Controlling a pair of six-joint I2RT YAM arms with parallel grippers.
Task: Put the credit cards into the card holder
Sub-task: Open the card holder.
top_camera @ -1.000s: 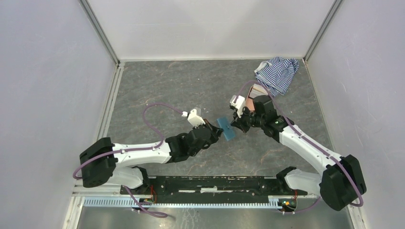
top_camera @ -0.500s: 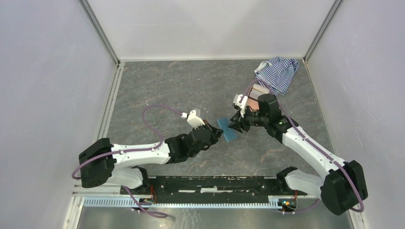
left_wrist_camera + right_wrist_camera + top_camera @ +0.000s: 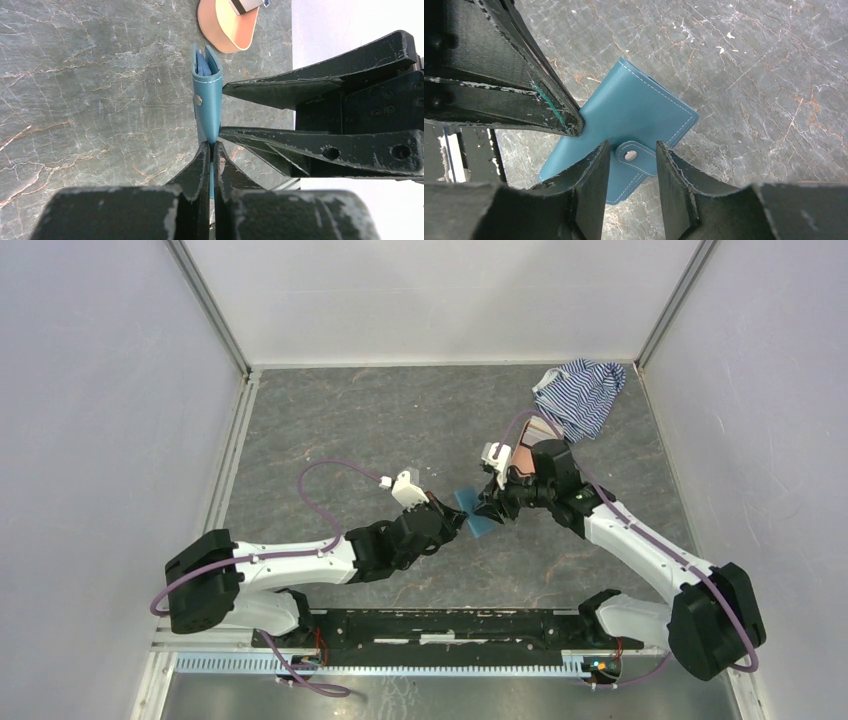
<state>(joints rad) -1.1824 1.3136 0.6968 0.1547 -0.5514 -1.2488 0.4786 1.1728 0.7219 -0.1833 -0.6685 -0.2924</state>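
The teal-blue card holder [image 3: 474,512] is held in the air over mid-table, snapped shut. My left gripper [image 3: 458,524] is shut on its lower edge; the left wrist view shows the card holder [image 3: 207,95] edge-on, running up from my pinched fingertips [image 3: 204,152]. My right gripper [image 3: 489,508] is open in front of it. In the right wrist view its fingers [image 3: 594,165] straddle the snap tab [image 3: 634,156] on the card holder's face [image 3: 639,112], without closing on it. Credit cards are in view in the pink case.
A pink oval case [image 3: 227,25] lies just beyond the card holder, partly under my right arm [image 3: 525,455]. A blue-white striped cloth [image 3: 580,395] sits at the back right corner. White walls enclose the table.
My right gripper has shifted slightly left, closer onto the card holder's front. The left arm and the card holder have stayed put.
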